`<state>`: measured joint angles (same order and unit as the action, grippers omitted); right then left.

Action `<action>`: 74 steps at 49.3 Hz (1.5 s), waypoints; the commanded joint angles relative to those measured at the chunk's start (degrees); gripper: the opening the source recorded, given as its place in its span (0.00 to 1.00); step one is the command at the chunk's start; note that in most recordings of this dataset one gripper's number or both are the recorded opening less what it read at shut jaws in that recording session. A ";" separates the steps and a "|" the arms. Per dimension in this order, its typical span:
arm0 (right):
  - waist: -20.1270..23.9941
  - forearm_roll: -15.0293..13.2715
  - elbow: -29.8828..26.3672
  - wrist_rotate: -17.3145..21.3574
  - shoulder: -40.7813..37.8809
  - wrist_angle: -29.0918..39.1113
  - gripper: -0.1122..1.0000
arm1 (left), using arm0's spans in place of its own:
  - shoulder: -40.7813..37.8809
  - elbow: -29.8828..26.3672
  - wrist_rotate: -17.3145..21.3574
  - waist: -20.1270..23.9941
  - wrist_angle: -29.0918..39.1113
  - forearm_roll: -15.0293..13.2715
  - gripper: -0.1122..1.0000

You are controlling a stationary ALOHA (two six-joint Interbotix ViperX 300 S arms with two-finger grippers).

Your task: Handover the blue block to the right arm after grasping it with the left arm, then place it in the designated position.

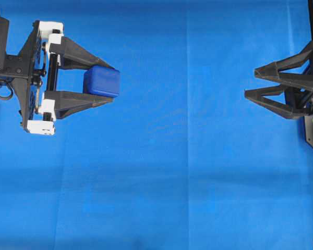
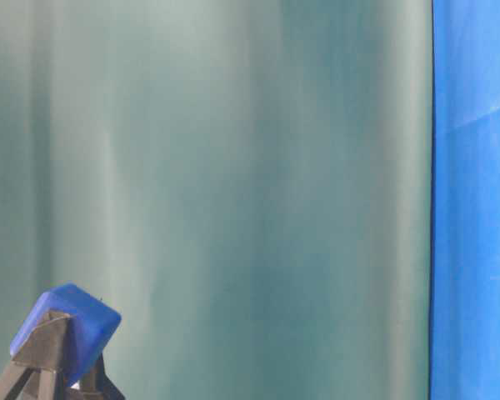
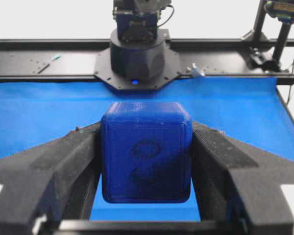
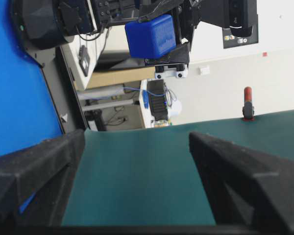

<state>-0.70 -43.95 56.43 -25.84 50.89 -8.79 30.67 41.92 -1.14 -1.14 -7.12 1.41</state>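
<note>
A: Where is the blue block (image 1: pixel 101 81) at this moment?

B: It is in the left gripper (image 1: pixel 107 83), on the left side of the overhead view. The two black fingers (image 1: pixel 78 52) press it from both sides near their tips, so the fingers are clenched on the block. The white blocks of the gripper frame (image 1: pixel 48 32) are behind it, further to the left.

A: Does the block touch the blue cloth (image 1: pixel 188 172)?

B: It seems not. In the table-level view the block (image 2: pixel 67 331) sits on top of the finger tips in the lower left corner, tilted on one corner, with only the grey-green backdrop (image 2: pixel 258 192) behind it. From the left wrist camera I see the block (image 3: pixel 146 152) close, between the two fingers, with a faint embossed mark on its front face, and the cloth is visible under it.

A: And the right gripper (image 1: pixel 249 83)?

B: It is at the right edge of the overhead view, well apart from the block. Its fingers (image 1: pixel 281 65) are released, wide apart, with nothing between them, and the tips point to the left. In the right wrist view the two dark fingers (image 4: pixel 245 171) stand far from each other in the foreground, and the block (image 4: pixel 150 36) with the left gripper appears further away, in the upper part of that view.
</note>
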 commanded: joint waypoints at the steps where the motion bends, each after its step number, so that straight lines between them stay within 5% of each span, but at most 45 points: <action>1: 0.09 0.00 -1.14 0.09 -0.18 -0.44 0.95 | 1.67 -0.53 0.00 0.35 -0.53 -0.09 0.51; 39: 0.00 0.00 -2.99 0.09 -4.31 -1.14 0.95 | 1.67 -0.53 -0.18 0.44 0.00 -0.09 0.51; 74: -0.62 0.00 -22.94 0.00 -28.92 -2.64 0.95 | 1.76 -0.53 -0.18 0.53 -0.09 -0.09 0.51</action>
<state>-0.88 -43.95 37.00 -25.93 23.64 -10.63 30.76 41.92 -1.23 -0.79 -6.86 1.41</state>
